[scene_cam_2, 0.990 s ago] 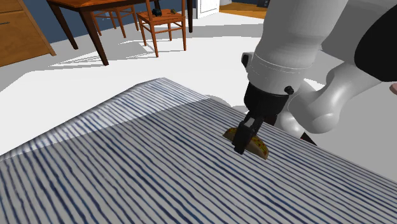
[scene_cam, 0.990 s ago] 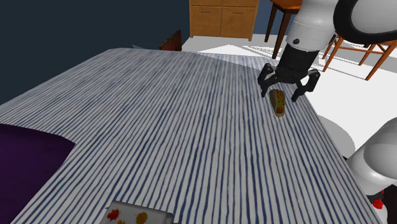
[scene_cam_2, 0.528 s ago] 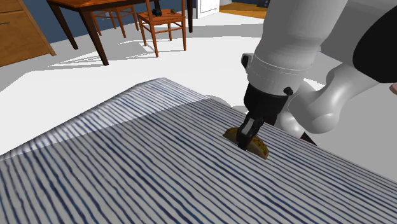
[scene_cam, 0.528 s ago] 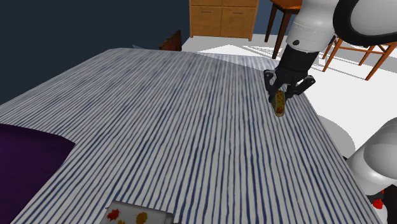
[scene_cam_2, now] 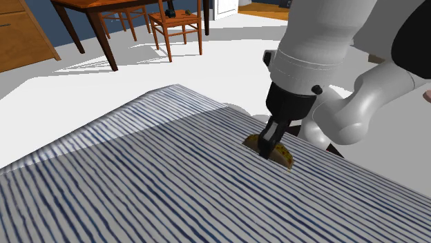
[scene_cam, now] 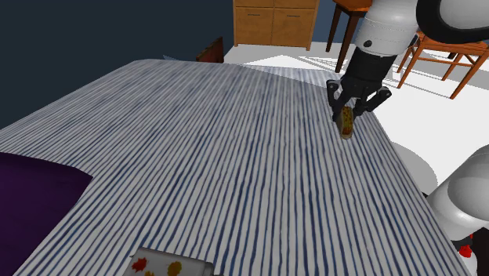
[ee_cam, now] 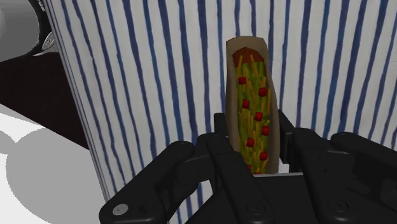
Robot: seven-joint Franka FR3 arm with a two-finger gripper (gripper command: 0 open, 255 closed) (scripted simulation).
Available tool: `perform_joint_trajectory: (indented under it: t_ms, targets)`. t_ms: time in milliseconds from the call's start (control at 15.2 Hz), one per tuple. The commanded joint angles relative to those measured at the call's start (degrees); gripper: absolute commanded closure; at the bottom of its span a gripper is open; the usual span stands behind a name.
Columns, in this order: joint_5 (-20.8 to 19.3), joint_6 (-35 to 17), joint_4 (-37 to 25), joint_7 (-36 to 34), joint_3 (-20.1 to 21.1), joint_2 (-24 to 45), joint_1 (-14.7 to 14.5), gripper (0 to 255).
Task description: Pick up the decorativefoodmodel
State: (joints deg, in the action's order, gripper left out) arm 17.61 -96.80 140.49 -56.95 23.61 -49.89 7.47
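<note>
The decorative food model is a taco [ee_cam: 252, 95] with a brown shell, green and yellow filling and red bits. It sits near the edge of the blue-and-white striped bedcover [scene_cam: 219, 149], at the shoulder view's right. My black gripper [ee_cam: 254, 153] is shut on its near end, one finger [ee_cam: 222, 137] against each side of the shell. From the shoulder, the gripper [scene_cam: 349, 116] comes straight down onto the taco [scene_cam: 347, 125]. In the second exterior view the taco [scene_cam_2: 282, 156] sticks out past the gripper [scene_cam_2: 269, 148], just above the cover.
The bed's edge drops to white floor [scene_cam: 423, 118] right beside the taco. A purple cushion [scene_cam: 31, 196] and a small picture card [scene_cam: 168, 266] lie at the near end. A wooden cabinet [scene_cam: 274, 22], chairs [scene_cam: 447, 55] and a table [scene_cam_2: 117, 14] stand beyond.
The fingers stood open around the taco a second ago, then closed on it. The gripper and taco have since shifted slightly upward.
</note>
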Motion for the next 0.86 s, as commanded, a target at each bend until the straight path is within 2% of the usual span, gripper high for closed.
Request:
perform_joint_trajectory:
  t_ms: [0, 660, 792]
  targets:
    - [-0.4, 1.4, -1.7, -0.1, -0.3, 0.3, 0.2, 255]
    - [-2.0, 8.1, -10.5, -0.6, -1.9, 2.4, 1.1, 255]
    - [-2.0, 8.2, -10.6, -0.6, -1.9, 2.5, 1.1, 255]
